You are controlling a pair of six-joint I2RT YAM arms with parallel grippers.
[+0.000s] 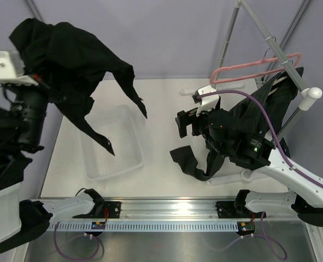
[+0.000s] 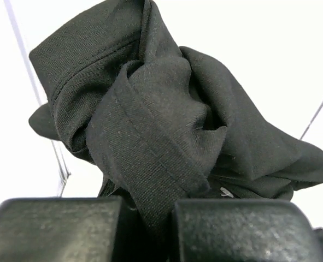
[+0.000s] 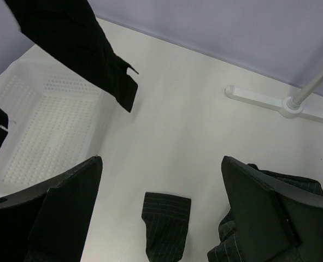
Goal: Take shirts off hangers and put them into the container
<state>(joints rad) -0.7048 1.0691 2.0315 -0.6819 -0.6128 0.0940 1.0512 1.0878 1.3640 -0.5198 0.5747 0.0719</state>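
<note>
While the left gripper [image 2: 147,218], clamped tight on a fold of the black shirt [image 1: 74,54], holds it high over the tabletop's [image 1: 166,98] left edge, the perforated basket [image 1: 139,158] below sits empty. The pink hanger [image 1: 248,68] looks bare. The pinstriped shirt [image 1: 270,103] hangs at the right edge, beside the wide-open, empty right gripper [image 1: 188,124]. Mid-table offers room.

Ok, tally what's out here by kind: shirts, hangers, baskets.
Shirts: 2 (black shirt, pinstriped shirt)
Hangers: 1 clearly visible (pink hanger)
Baskets: 1 (basket)
Total: 4
</note>
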